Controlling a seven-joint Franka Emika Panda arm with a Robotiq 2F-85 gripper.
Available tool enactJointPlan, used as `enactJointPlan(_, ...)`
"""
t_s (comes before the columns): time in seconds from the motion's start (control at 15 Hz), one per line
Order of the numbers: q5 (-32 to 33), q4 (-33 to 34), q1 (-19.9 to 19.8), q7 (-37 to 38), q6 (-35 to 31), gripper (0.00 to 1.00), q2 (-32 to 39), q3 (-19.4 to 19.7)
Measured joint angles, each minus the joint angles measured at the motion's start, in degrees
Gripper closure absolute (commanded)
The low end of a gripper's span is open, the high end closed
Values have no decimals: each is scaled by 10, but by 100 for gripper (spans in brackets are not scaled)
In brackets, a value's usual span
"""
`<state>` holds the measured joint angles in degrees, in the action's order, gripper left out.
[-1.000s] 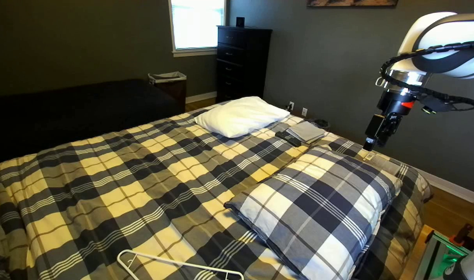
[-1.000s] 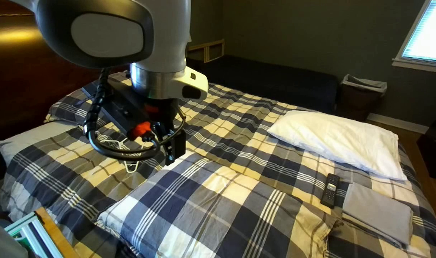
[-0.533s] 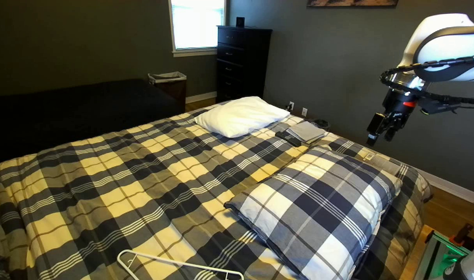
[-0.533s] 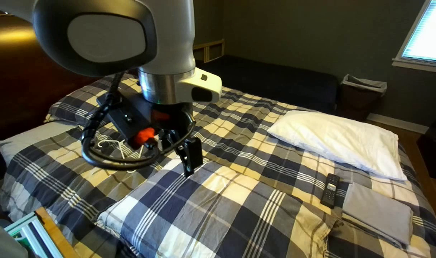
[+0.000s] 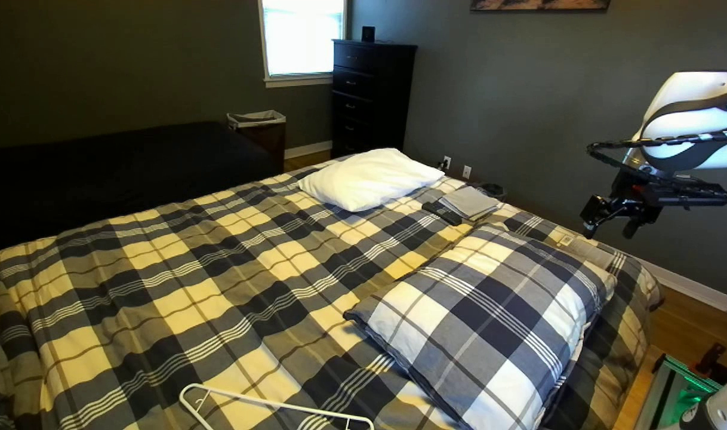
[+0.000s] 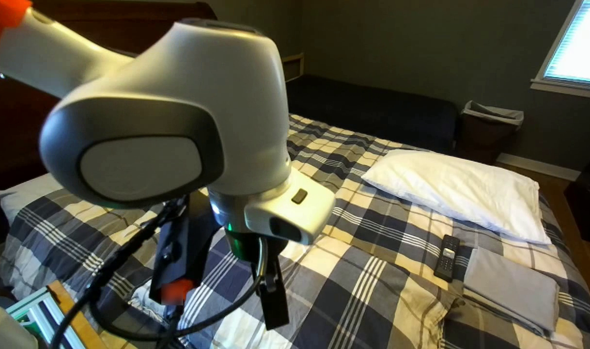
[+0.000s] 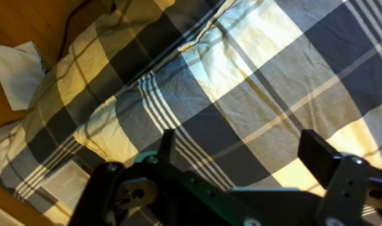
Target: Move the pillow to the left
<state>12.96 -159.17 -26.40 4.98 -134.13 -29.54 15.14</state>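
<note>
The pillow, large and plaid in navy, grey and white, lies flat on the bed near its edge. It also shows in an exterior view, partly covered by the arm. My gripper hangs over the bed-edge side of the pillow, with air under it. In the wrist view the gripper is open and empty, its two black fingers wide apart. The pillow fills much of the wrist view beyond the fingers, its seamed edge running diagonally. How far above it the fingertips are, I cannot tell.
A plain white pillow lies farther off on the plaid bedspread. A black remote and a folded grey cloth lie beyond the plaid pillow's end. A white hanger lies on the bedspread. Wooden floor shows past the bed edge.
The arm has come down and toward the bed-edge side of the pillow, and the wrist has turned. The fingers look wider apart in an exterior view. The pillow has not moved.
</note>
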Motion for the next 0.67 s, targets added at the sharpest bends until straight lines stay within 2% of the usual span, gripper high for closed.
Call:
enactJointPlan(0.2,-7,3,-9,32,-20,0,41,-1)
enactJointPlan(0.53,-6,9,-9,32,-20,0,38,-1)
enactJointPlan(0.67,-14,11,-10,56,-34,0,40,1)
